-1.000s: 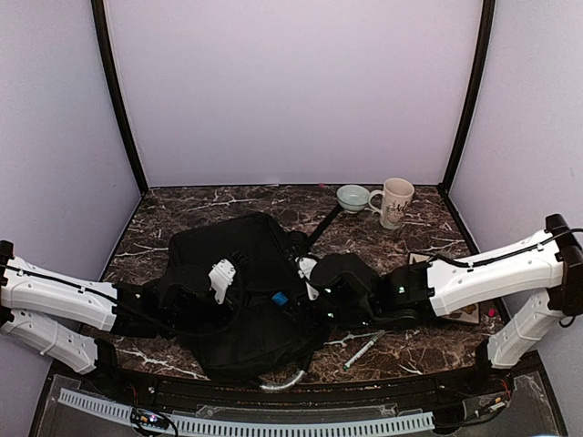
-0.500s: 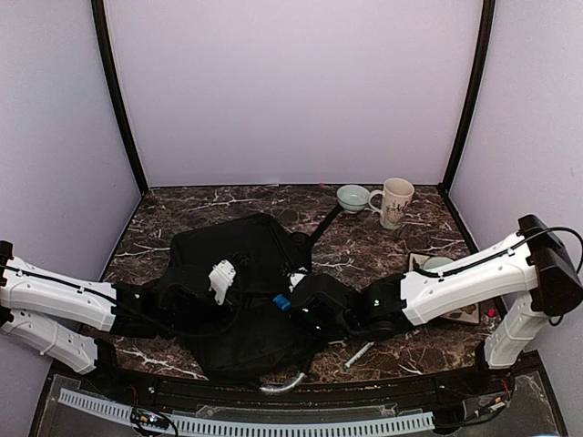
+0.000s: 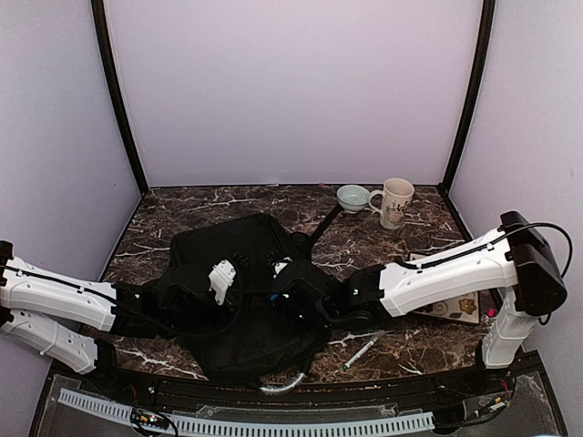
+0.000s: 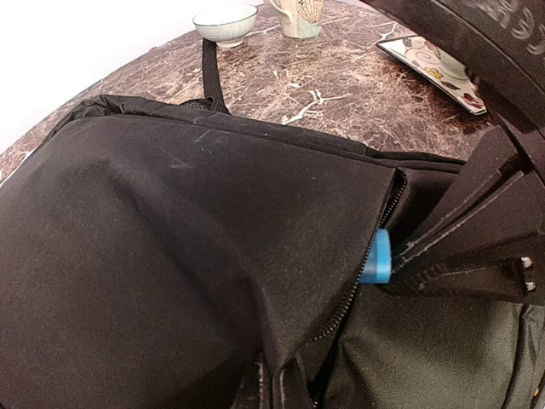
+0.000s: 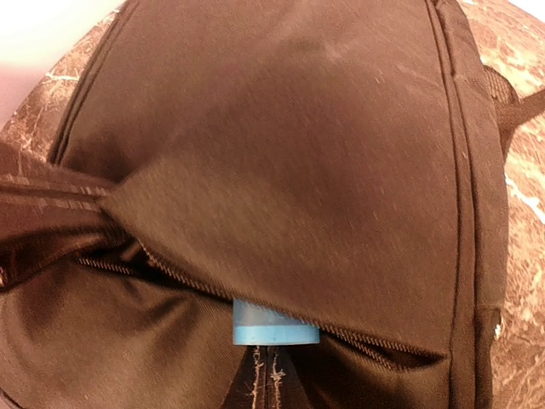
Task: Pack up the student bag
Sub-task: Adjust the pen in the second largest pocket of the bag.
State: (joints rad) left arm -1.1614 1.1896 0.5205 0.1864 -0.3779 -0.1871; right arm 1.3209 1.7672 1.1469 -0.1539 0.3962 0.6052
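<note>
Top external, floppy black fabric student bag [image 3: 235,244]

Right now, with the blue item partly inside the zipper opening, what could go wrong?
The blue item, only partly under the student bag flap, may snag on the zipper teeth or slide out. If the left gripper loses its fabric pinch, the opening may collapse onto the shut right gripper.

Your right arm [image 3: 437,273] now reaches farther left across the table [image 3: 182,209]. Its end effector [image 5: 266,373] has closed and sits at the student bag's [image 3: 228,255] zipper opening, mid-frame. The blue object [image 5: 274,325] is now partly tucked under the flap, just visible from above.
</note>
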